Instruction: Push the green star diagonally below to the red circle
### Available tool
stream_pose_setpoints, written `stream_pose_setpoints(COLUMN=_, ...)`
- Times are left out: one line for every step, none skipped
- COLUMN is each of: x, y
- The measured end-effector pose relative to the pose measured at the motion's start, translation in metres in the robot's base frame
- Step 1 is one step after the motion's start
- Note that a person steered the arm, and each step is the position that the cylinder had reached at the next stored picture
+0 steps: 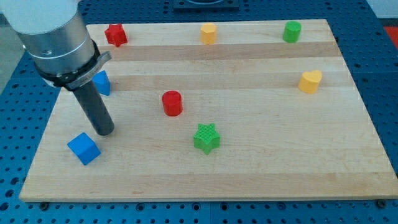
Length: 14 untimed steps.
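Note:
The green star (206,137) lies on the wooden board (261,180) a little below and to the right of the red circle (172,102), about a block's width apart from it. My tip (105,132) rests on the board at the view's left, far to the left of both. It stands just above and right of a blue cube (83,148), close to it.
A second blue block (101,82) is partly hidden behind the rod. A red star (115,34), a yellow block (208,33) and a green cylinder (291,31) line the top edge. A yellow heart (310,81) sits at the right.

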<state>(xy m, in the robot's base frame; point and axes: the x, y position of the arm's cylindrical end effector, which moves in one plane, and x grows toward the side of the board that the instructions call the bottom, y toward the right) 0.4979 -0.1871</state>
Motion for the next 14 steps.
stream_pose_setpoints(x=-0.012, y=0.005)
stream_pose_setpoints(x=-0.026, y=0.011)
stream_pose_setpoints(x=-0.042, y=0.02)
stream_pose_setpoints(x=-0.054, y=0.04)
stream_pose_setpoints(x=-0.06, y=0.068)
stream_pose_setpoints(x=-0.033, y=0.082)
stream_pose_setpoints(x=0.0, y=0.104)
stream_pose_setpoints(x=0.009, y=0.152)
stream_pose_setpoints(x=0.032, y=0.197)
stream_pose_setpoints(x=0.04, y=0.223)
stream_pose_setpoints(x=0.019, y=0.224)
stream_pose_setpoints(x=-0.009, y=0.223)
stream_pose_setpoints(x=-0.04, y=0.223)
stream_pose_setpoints(x=-0.066, y=0.207)
